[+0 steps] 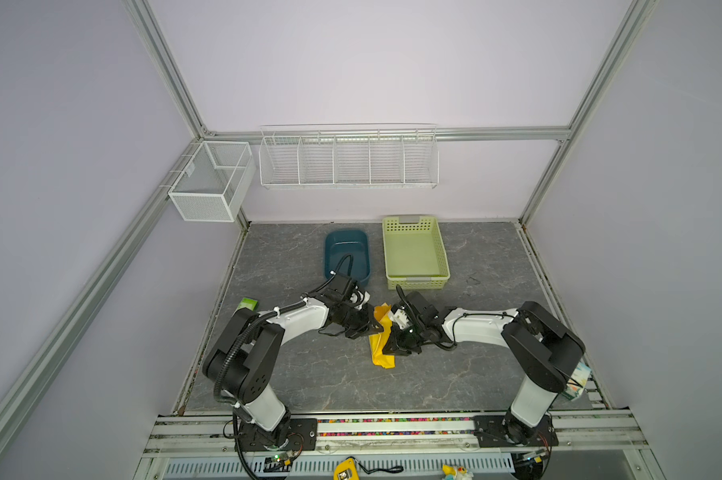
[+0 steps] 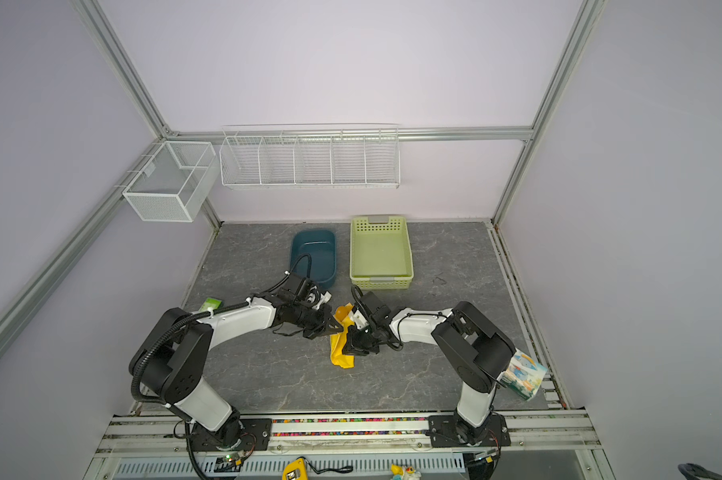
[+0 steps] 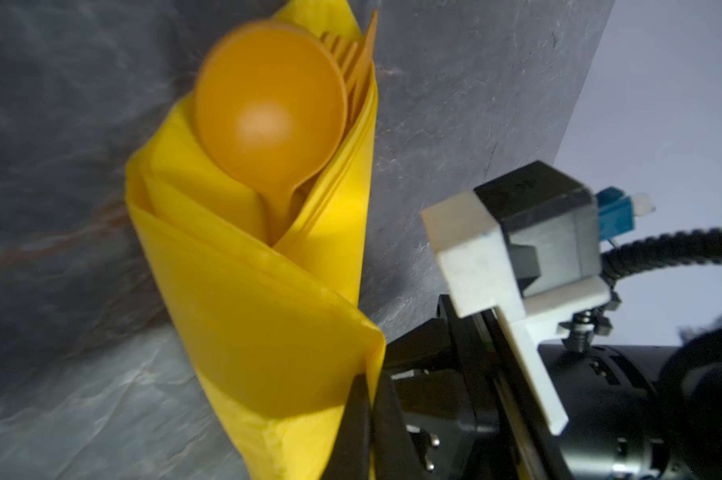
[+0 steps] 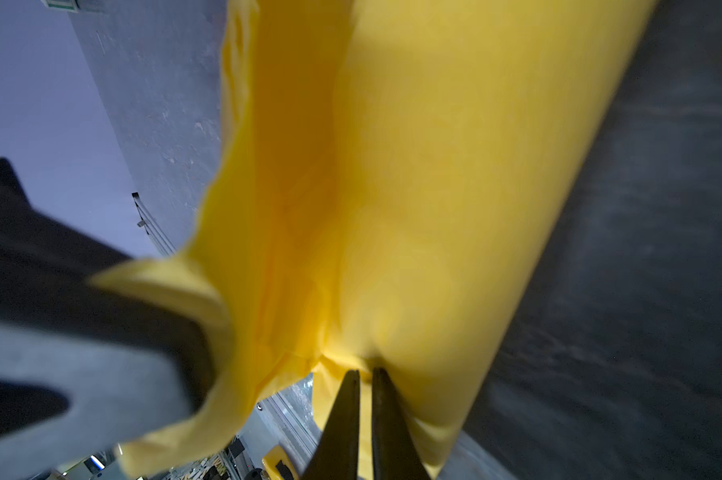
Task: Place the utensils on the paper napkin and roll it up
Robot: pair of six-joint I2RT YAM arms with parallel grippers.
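left wrist view: the paper napkin [image 3: 268, 324] was wrapped as a loose cone about the utensils [image 3: 284, 174]. the bowl of the spoon [image 3: 268, 112], the tines of the fork [image 3: 347, 54] and the tip of the thin straight piece [image 3: 372, 33] stood out of its open end. the left gripper [image 3: 369, 384] had its jaws together on the outer flap of the sheet.

right wrist view: the right gripper [image 4: 365, 374] was likewise pinched on a fold of the yellow paper, its jaws all but touching.

in both top views the bundle lay about midway between the side edges of the surface [image 1: 293, 374], in front of the blue tub [image 1: 327, 257] and the green basket [image 1: 430, 283]. whether it rested on the surface or was raised just off it could not be told.

step in hand, as judged: placing appeared done and rolling was well under way. the roll was not yet tight, with a slack tail toward the front edge.

the next move would call for one gripper to hold the roll firm while the other carried the free flap round. it would need to be gentle, since thin paper tears and smooth utensils could slide out of the open end.

pose: both arms rose from the front edge and bent at the elbow. the forearms were nearly level and aimed inward, so that the grippers met almost tip to tip at the napkin.
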